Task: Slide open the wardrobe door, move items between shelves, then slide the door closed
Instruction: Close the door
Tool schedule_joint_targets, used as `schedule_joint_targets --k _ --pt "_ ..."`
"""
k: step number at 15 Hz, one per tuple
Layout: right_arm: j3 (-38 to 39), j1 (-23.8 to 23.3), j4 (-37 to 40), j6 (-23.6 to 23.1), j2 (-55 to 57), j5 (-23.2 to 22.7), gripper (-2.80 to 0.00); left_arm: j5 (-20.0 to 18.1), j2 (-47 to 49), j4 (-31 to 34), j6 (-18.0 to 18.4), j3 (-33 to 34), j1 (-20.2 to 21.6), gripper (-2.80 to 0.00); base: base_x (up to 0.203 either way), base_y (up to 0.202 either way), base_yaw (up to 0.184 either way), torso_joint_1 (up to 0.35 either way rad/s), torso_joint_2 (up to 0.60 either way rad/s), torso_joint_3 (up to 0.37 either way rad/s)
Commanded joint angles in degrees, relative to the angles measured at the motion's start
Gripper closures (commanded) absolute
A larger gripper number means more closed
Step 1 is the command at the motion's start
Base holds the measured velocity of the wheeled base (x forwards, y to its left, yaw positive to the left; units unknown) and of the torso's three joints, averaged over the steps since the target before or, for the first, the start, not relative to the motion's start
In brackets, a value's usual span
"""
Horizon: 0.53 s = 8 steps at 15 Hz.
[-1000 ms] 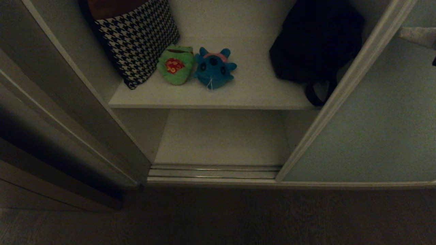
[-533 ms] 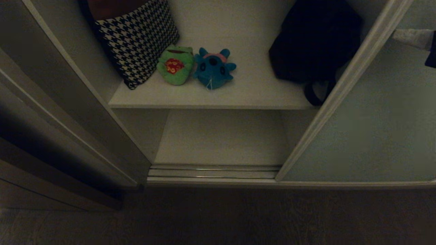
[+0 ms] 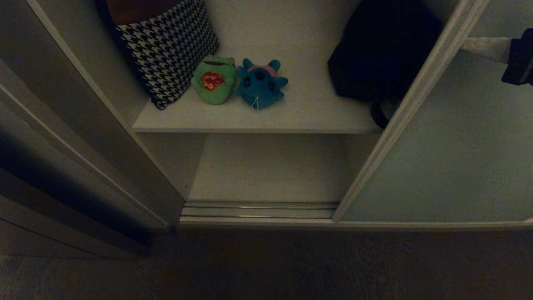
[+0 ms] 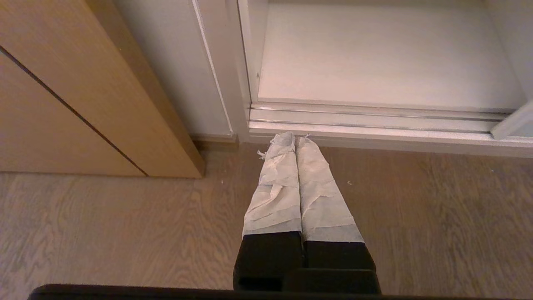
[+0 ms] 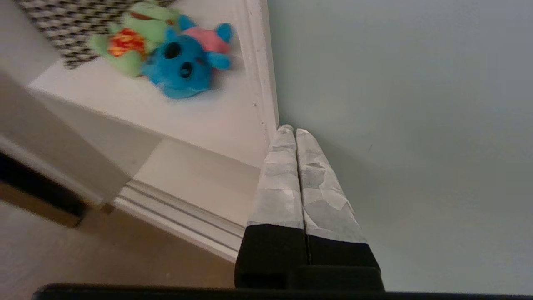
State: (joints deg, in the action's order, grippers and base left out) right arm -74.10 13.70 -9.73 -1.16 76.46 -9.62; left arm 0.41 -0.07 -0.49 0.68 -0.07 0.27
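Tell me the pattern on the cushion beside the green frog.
Black-and-white houndstooth; the cushion shows best in the head view.

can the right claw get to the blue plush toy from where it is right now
Probably not directly. The right claw, shut, sits against the sliding door by its frame edge, and the blue plush toy lies past that edge on the upper shelf. It must clear the frame first.

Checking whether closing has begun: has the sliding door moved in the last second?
Yes. The sliding door's edge has slid left along the rails, now covering more of the black bag.
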Motion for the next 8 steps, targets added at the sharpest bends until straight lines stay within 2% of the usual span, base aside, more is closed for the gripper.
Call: schedule_joint_targets --k 1,8 --pt "-0.9 1.9 0.0 -0.1 1.8 -0.1 0.00 0.0 0.1 0.0 0.0 0.0 0.0 0.00 0.000 0.000 0.000 0.000 0.00 0.000" --pt "-3.4 17.2 0.8 -5.7 2.8 2.9 0.00 0.0 0.1 0.0 0.0 0.0 0.0 0.00 0.000 0.000 0.000 0.000 0.00 0.000"
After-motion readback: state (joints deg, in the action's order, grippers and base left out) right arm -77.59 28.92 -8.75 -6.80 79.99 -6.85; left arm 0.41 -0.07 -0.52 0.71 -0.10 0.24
